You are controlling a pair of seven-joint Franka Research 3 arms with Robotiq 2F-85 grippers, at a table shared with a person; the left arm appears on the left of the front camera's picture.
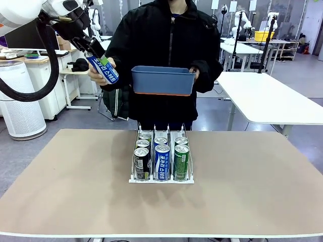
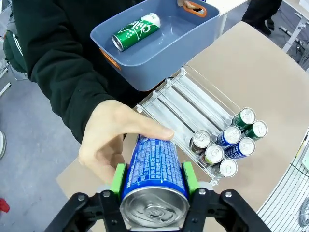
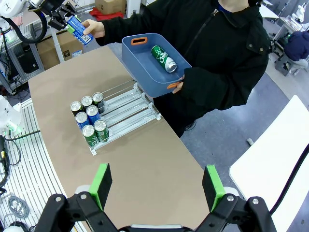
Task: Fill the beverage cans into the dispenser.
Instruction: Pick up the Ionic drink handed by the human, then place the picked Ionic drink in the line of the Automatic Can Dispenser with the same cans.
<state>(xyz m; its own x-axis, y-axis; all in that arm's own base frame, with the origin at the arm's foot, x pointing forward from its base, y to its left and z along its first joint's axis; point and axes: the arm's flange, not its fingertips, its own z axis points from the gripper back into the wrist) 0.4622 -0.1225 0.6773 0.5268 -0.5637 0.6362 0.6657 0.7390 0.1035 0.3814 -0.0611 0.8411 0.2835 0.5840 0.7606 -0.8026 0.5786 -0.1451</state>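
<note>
High at the left of the table, my left gripper [image 1: 94, 54] is shut on a blue beverage can [image 1: 103, 67], which a person's hand [image 1: 97, 74] also holds. In the left wrist view the green pads [image 2: 118, 178] press both sides of this blue can [image 2: 153, 166], and the hand [image 2: 113, 142] wraps its far end. The dispenser [image 1: 135, 177] stands mid-table with several cans [image 1: 162, 159] at the front of its lanes. Another green can [image 2: 136, 31] lies in the blue tub. My right gripper [image 3: 157, 186] hangs open high above the table with nothing between its fingers.
The person at the far side holds the blue tub [image 1: 163, 80] in the other hand, above the back of the dispenser [image 3: 126, 107]. The rear halves of the lanes [image 2: 188, 104] are free. Bare tabletop [image 1: 252, 176] lies on both sides of the rack.
</note>
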